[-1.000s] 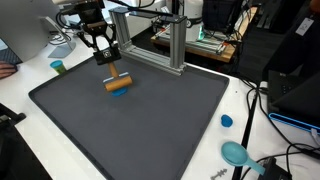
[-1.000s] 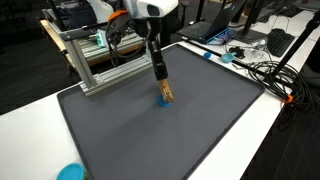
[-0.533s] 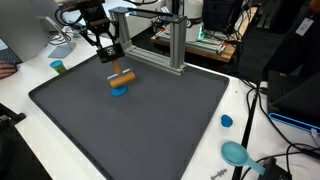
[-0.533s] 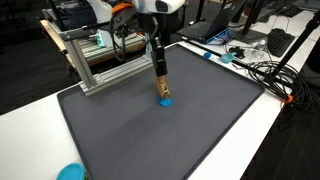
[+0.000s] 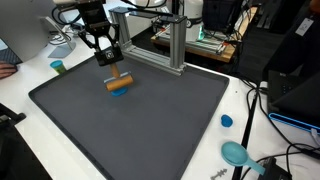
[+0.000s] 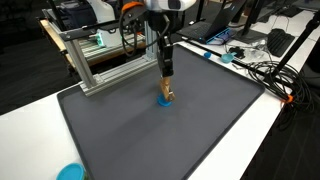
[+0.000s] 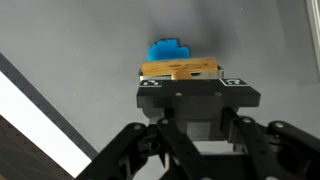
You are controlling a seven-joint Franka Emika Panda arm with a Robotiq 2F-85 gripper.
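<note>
Tool (image 5: 113,66) in upper left of frame, jaws closed tight on wooden roller (image 5: 119,82) — roller held level, crosswise between fingers. Roller sits directly over small blue piece (image 5: 120,91) on dark mat (image 5: 150,125) — contact between them unclear. Wrist view: blue piece peeks out above roller, centre frame. Aluminium frame (image 5: 160,45) just behind.

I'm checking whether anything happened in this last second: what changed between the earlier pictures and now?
The tool lifted the wooden roller a little, then lowered it again close over the blue piece, about where it was a second ago. It stays shut on the roller. The blue piece, dark mat and metal frame have not moved.
</note>
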